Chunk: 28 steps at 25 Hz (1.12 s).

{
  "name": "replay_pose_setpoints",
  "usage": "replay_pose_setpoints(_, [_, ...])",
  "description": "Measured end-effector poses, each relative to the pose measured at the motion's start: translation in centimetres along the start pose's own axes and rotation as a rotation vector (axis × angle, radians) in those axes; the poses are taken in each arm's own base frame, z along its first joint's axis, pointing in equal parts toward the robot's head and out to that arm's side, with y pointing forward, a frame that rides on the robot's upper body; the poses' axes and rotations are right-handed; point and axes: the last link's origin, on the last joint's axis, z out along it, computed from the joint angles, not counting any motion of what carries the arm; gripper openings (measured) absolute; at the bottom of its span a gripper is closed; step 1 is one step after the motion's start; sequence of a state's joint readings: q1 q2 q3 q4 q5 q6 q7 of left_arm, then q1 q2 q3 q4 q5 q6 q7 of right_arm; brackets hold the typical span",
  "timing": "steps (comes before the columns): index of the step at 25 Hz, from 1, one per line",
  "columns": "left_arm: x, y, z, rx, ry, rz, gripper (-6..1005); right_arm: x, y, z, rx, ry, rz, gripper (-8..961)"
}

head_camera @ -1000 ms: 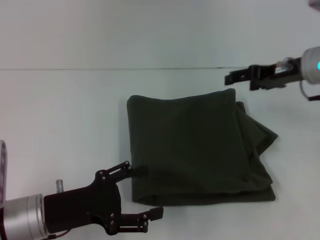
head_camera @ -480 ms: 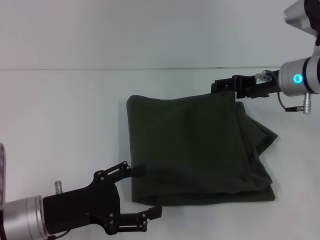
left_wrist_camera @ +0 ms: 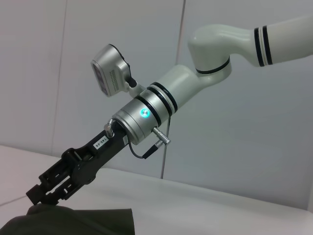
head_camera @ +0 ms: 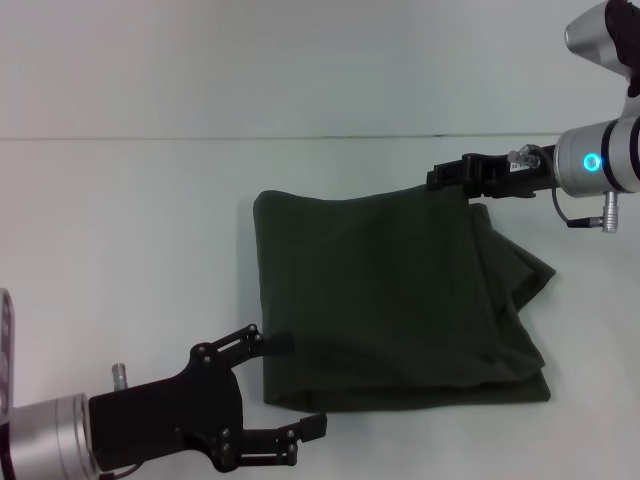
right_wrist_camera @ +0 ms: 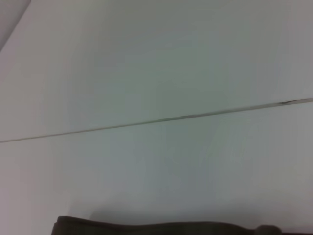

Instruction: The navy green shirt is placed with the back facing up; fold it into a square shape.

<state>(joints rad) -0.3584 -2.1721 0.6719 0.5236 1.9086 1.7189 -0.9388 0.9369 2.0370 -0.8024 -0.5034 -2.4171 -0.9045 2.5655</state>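
Two grippers wait at opposite corners of a folded shirt

Nearest, the left gripper (head_camera: 285, 385) sits at the near left corner of the navy green shirt (head_camera: 385, 300), its fingers wide apart around the edge, likely ready to pinch it. The shirt lies folded on the white table (head_camera: 130, 220). Farther off, the right gripper (head_camera: 445, 180) touches the far right corner; I cannot tell if it grips.

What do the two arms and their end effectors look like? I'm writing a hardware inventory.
Both arms end in silver cylindrical wrists with black, skeletal two-finger end effectors. The right end effector has a glowing cyan ring light, a thin looping cable, a small white label and a white arm with black bands. The left end effector looks alike.
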Motion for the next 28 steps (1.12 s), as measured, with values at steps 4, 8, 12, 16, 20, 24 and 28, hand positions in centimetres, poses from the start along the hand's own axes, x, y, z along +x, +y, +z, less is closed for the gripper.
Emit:
replay_pose_setpoints(4, [0.02,-0.02,0.01,0.002,0.002,0.0,949,0.08,-0.12,0.0,0.002,0.0,0.003,772])
replay_pose_setpoints(8, [-0.01,0.01,0.04,0.002,0.004,-0.004,949,0.17,-0.18,0.01,0.002,-0.001,0.009,497])
replay_pose_setpoints(12, [-0.02,-0.02,0.02,0.007,0.008,-0.008,949,0.19,-0.16,-0.01,0.001,-0.006,0.01,334])
replay_pose_setpoints(16, [-0.04,-0.02,-0.03,0.011,0.01,-0.009,949,0.25,-0.25,-0.02,0.002,-0.007,0.012,181])
replay_pose_setpoints(20, [-0.07,0.0,-0.12,0.015,0.011,-0.012,949,0.19,-0.38,-0.07,0.006,-0.013,0.014,73])
replay_pose_setpoints(24, [-0.08,0.0,-0.13,0.015,0.011,-0.014,949,-0.01,-0.5,-0.09,0.014,-0.026,0.011,70])
replay_pose_setpoints(28, [-0.07,0.0,-0.12,0.015,0.011,-0.017,949,-0.33,-0.71,-0.26,0.016,-0.05,0.018,67])
